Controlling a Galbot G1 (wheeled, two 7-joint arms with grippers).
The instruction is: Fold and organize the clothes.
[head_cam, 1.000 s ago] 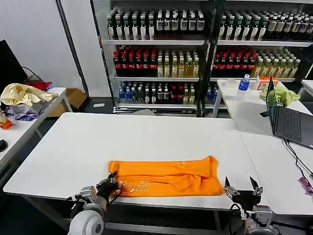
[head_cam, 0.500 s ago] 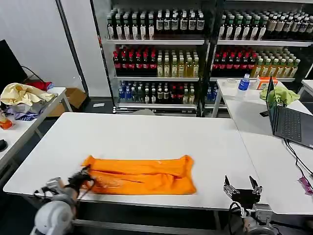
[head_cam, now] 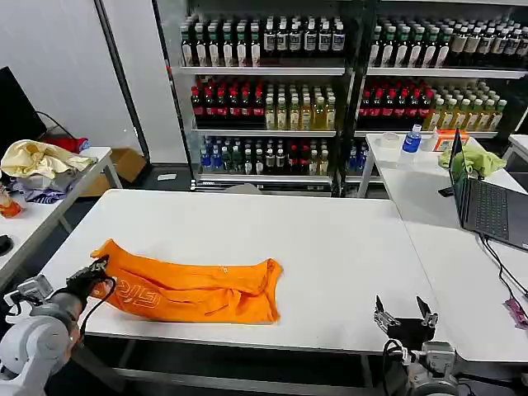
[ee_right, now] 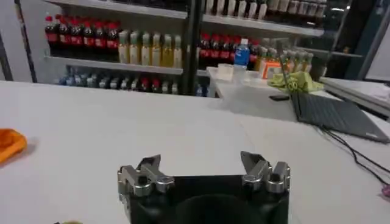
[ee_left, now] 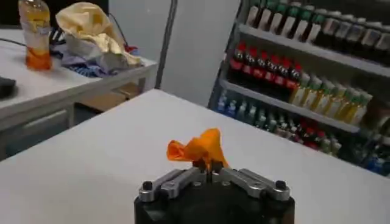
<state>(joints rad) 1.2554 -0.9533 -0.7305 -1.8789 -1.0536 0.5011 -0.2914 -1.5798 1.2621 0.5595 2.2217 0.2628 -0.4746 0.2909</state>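
Shirt position is the whole story here: the orange T-shirt (head_cam: pixel 188 289) lies as a long, crumpled band on the near-left part of the white table (head_cam: pixel 330 247), its long axis running left-right along the front edge, white lettering facing up near its left end. That left end is pinched in the left gripper (head_cam: pixel 89 276), which sits right at the table's left-front corner, so the cloth stretches away from those fingers toward the robot's right. In the left wrist view the jaws are clamped tight on a little puff of orange fabric (ee_left: pixel 201 148) sticking up between them. The right gripper (head_cam: pixel 403 313) hangs off the front edge on the far right side with its fingers spread wide and nothing in them; the shirt's right end is well apart from it, and in its own wrist view only a sliver of orange shows at the left edge of the picture. So the left arm is clearly the nearer one, already attached. Compared with a second ago, the whole shirt has been dragged leftward from the middle of the front edge, and the left gripper went with it, while the right one barely budged. I'd guess the drag is about repositioning before another fold.
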